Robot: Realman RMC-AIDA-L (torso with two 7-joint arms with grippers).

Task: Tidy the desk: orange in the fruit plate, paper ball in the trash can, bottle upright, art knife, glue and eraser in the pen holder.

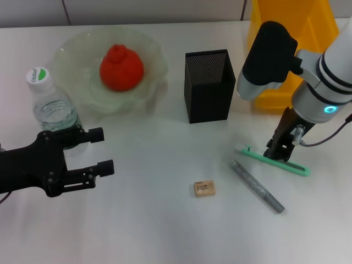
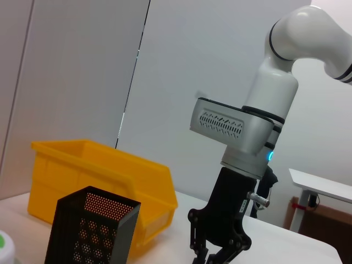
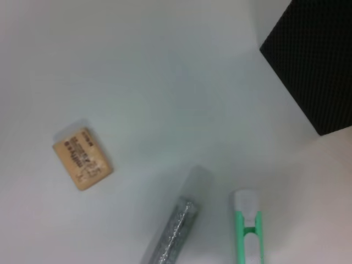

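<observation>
The orange lies in the fruit plate. The bottle stands upright at the left, just behind my open left gripper, which holds nothing. My right gripper hangs almost shut right over the green art knife and also shows in the left wrist view. The grey glue stick lies beside the knife, and the eraser lies further left. The right wrist view shows the eraser, the glue and the knife. The pen holder stands mid-table. The paper ball is out of view.
The yellow trash can stands at the back right, behind my right arm; it also shows in the left wrist view behind the pen holder. A corner of the pen holder shows in the right wrist view.
</observation>
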